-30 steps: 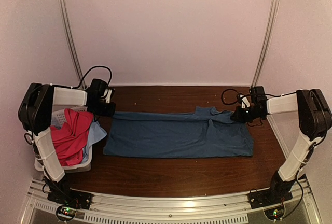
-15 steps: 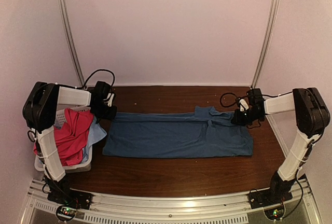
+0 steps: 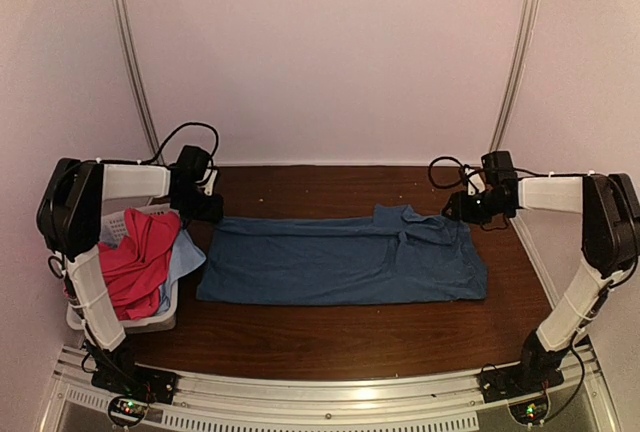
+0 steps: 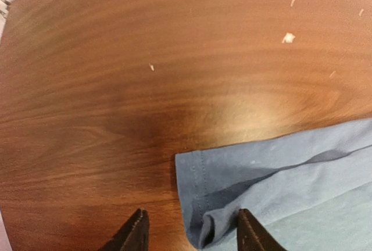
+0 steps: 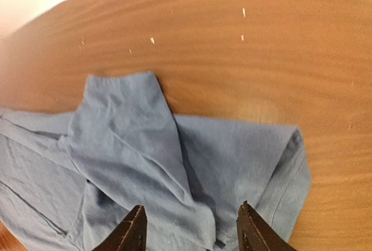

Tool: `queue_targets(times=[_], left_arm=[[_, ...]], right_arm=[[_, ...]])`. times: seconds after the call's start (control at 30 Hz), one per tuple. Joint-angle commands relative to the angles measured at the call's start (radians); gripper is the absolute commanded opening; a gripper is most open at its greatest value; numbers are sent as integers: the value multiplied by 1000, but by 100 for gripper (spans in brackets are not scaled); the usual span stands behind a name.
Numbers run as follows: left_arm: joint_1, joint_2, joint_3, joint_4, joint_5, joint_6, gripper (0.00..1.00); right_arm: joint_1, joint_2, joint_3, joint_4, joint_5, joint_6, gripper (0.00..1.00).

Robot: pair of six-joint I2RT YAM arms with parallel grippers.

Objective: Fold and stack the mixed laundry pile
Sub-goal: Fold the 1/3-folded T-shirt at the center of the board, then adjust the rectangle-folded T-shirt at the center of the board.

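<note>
The dark blue T-shirt lies flat in the middle of the desk, folded into a long band whose long axis runs from 9 o'clock to 3 o'clock in the overhead view.

The left fingers sit at the band's far 9 o'clock corner, and the right fingers sit at its far 3 o'clock corner. Each arm is therefore nearest its own end. The cloth stretches toward 3 o'clock from the left fingers and toward 9 o'clock from the right.

Both pairs stand apart at a middling width and clamp nothing. In each wrist view the shirt's edge lies on the desk in the gap between the tips.

- **Shirt:** It is a thin, matte knit with a stitched hem. It is limp, with soft creases. A sleeve flap lies doubled over near the right end and makes a bump along the far edge.
- **Desk:** It is glossy dark wood grain, speckled with pale crumbs.
- **Basket:** At 8 o'clock a white slotted basket holds the magenta-pink shirt, bunched up. The pale light-blue cloth drapes over the basket's rim beside it.

Next, I judge, comes a cross fold that brings one short end over the other.
</note>
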State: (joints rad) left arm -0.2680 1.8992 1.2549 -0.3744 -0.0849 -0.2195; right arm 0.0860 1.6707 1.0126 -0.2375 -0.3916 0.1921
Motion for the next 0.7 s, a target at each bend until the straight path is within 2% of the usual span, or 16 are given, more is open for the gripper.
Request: queue_targets(times=[0.0,0.1,0.23,0.43,0.67], left_arm=[[-13,-117,29,40,34,6,56],[-38,-137,57,40,42,16,62],[-77,-133,94,39,24,31,65],[-104,-92,147,1,-24,54,66],[-117,-84,147,1,-13,46,66]], right_arm=[[27,5,125,-7,32,-37,54],[73,80,229,-47,63,-66,53],[156,192,355,-85,113,-84,52],[254,366,514,-154,236,-89,52],[307,482,600,-222,381,-93,54]])
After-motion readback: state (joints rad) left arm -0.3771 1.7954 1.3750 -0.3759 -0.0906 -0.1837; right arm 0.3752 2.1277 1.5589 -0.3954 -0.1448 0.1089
